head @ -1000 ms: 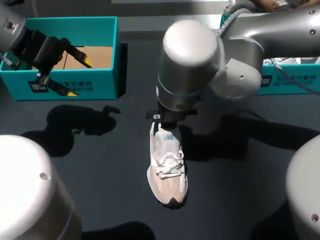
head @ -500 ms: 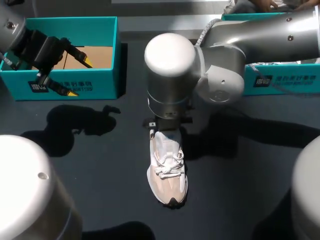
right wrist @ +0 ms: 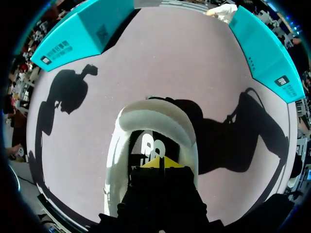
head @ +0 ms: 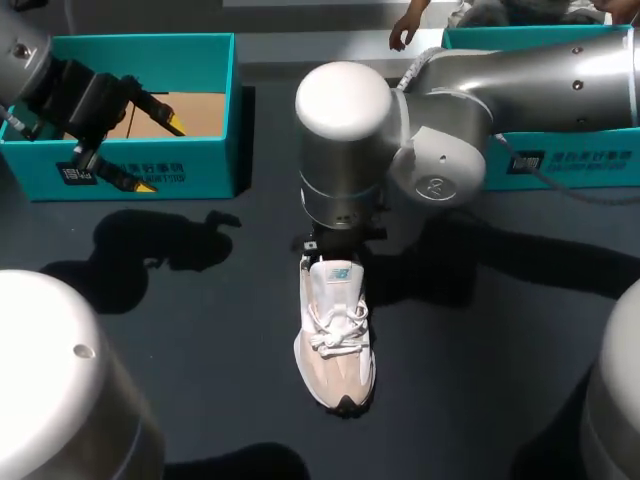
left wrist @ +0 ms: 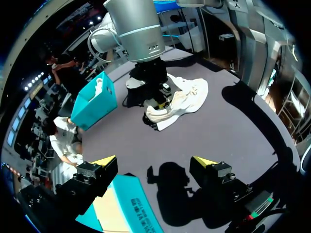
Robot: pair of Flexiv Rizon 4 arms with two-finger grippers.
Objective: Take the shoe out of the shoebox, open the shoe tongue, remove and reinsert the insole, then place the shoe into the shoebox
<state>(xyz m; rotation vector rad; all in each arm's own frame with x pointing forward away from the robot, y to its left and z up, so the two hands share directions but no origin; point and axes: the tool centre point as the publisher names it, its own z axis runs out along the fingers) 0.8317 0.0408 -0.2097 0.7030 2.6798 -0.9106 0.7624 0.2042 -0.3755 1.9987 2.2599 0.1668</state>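
Overhead head view, distant left wrist view, close right wrist view: one shoe (head: 335, 345) in all.

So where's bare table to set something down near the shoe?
Bare table lies left of the sneaker, in front of the left shoebox, and right of it, in front of the right teal box. It is crowded at the sneaker's heel, where the right pincer sits.

Item one: my left gripper (left wrist: 154, 162) hung well apart from the shoe (head: 335, 340), fingers spread wide. Item two: my right gripper (right wrist: 158, 164) pointed straight down over the shoe's heel end, wrist upright.
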